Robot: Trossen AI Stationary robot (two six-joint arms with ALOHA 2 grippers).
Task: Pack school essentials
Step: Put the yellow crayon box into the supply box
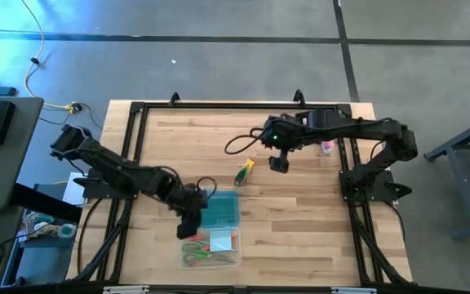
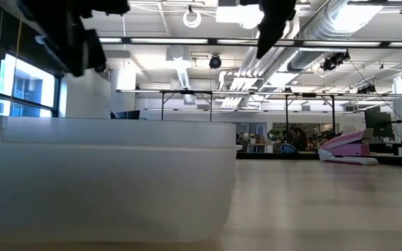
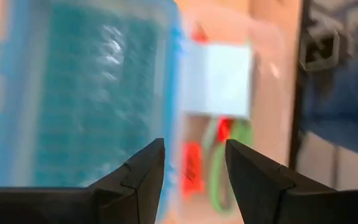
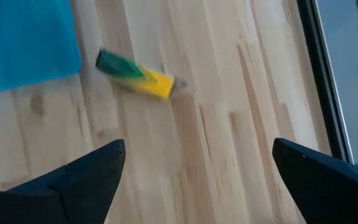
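On bare wood, one marker [image 1: 244, 172] lies between two spread, empty hands.

You had nothing to read here: no words, numbers, labels or brand marks showed on the teal lid [image 1: 221, 209], the yellow-green marker [image 4: 135, 75], the pink bar [image 2: 349, 148] or the wooden table [image 1: 300, 212]. Anything printed in the room beyond the table was too small to make out.

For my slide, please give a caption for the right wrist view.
Open right pincer above the wooden table, yellow-green marker ahead.
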